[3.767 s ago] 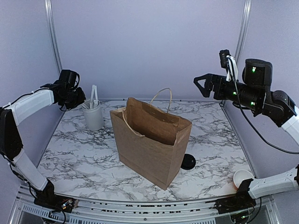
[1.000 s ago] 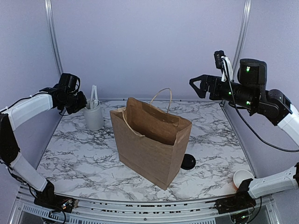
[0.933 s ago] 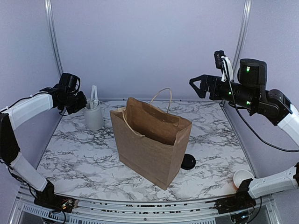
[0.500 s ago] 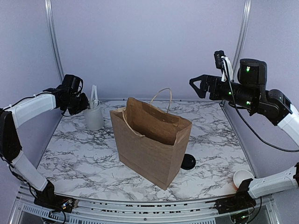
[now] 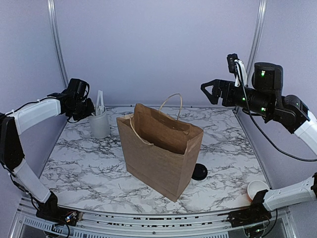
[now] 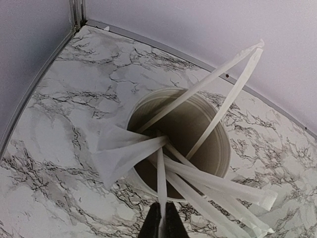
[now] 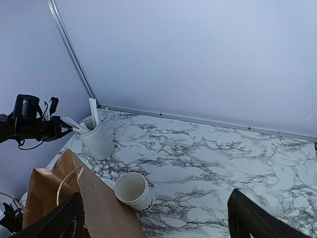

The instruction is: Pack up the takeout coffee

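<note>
The lidded takeout coffee is not in view in any frame. A brown paper bag (image 5: 161,153) stands open mid-table; its edge shows in the right wrist view (image 7: 99,208). My left gripper (image 5: 90,106) is at the white straw holder (image 5: 99,125) at the back left. In the left wrist view the gripper (image 6: 163,220) is shut on a white wrapped straw (image 6: 161,178) that sticks out of the holder (image 6: 220,134). My right gripper (image 5: 205,89) is open and empty, high above the table's right side, and it also shows in its own wrist view (image 7: 156,194).
A loose black lid (image 5: 200,172) lies by the bag's right foot. A lidless stack of white cups (image 7: 132,191) stands behind the bag. A lidless white cup (image 5: 257,188) sits at the front right corner beside my right arm's base. Several more wrapped straws (image 6: 223,186) fan out of the holder.
My left gripper has moved slightly right at the straw holder. My right gripper shifted slightly left early on and has since stayed still.
</note>
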Robot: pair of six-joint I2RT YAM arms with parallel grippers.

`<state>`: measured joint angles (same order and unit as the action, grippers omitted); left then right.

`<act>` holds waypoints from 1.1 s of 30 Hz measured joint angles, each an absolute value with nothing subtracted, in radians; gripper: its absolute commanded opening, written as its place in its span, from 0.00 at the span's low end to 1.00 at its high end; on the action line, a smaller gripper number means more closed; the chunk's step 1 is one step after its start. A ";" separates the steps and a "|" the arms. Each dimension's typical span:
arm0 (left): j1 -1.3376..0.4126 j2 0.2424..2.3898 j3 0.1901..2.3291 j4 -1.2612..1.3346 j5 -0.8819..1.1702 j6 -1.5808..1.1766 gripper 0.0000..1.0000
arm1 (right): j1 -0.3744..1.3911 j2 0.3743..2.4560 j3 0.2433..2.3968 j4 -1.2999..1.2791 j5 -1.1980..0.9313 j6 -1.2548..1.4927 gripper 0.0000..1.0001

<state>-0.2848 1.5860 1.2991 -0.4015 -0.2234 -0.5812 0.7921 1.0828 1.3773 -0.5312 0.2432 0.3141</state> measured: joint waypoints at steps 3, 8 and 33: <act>-0.287 1.589 1.308 -0.402 -0.228 -0.575 0.01 | 0.792 1.083 1.377 -0.531 0.243 0.314 0.98; -0.295 1.589 1.320 -0.405 -0.232 -0.564 0.00 | 0.792 1.083 1.377 -0.531 0.243 0.314 0.97; -0.297 1.431 1.376 -0.543 -0.274 -0.496 0.00 | 0.792 1.107 1.377 -0.522 0.229 0.313 0.98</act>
<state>-0.2966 1.4307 1.3758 -0.5434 -0.2745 -0.4957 0.7921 1.1072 1.3769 -0.5224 0.2295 0.3130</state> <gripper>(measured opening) 0.006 0.976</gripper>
